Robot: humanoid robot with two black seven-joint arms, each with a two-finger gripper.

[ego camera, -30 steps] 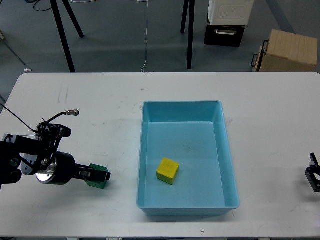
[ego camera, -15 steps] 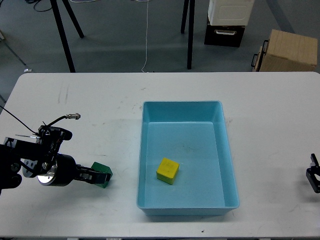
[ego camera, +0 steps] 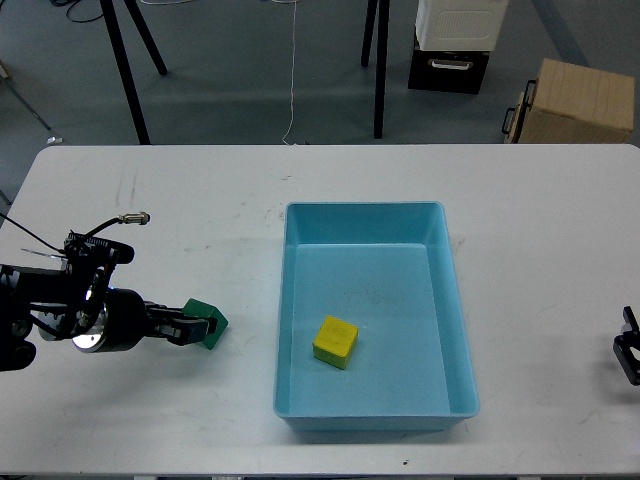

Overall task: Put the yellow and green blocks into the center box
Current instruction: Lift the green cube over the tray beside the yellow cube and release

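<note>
The yellow block [ego camera: 335, 342] lies inside the light blue tray [ego camera: 290, 300], in its front left part. The dark green block [ego camera: 207, 324] is left of the tray, held between the fingers of my left gripper [ego camera: 200, 326], which is shut on it and carries it just above the white table. The block is tilted. My right gripper [ego camera: 630, 358] shows only as a small dark part at the right edge, well away from the tray; its fingers cannot be told apart.
The white table [ego camera: 180, 220] carries the tray in its middle. Behind the table stand black stand legs [ego camera: 380, 70], a white and black case [ego camera: 455, 40] and a tan cardboard box [ego camera: 575, 102] on the floor.
My left gripper has lifted the green block slightly and moved it up and a little right; the block has tilted. The yellow block and the right arm have not moved.
</note>
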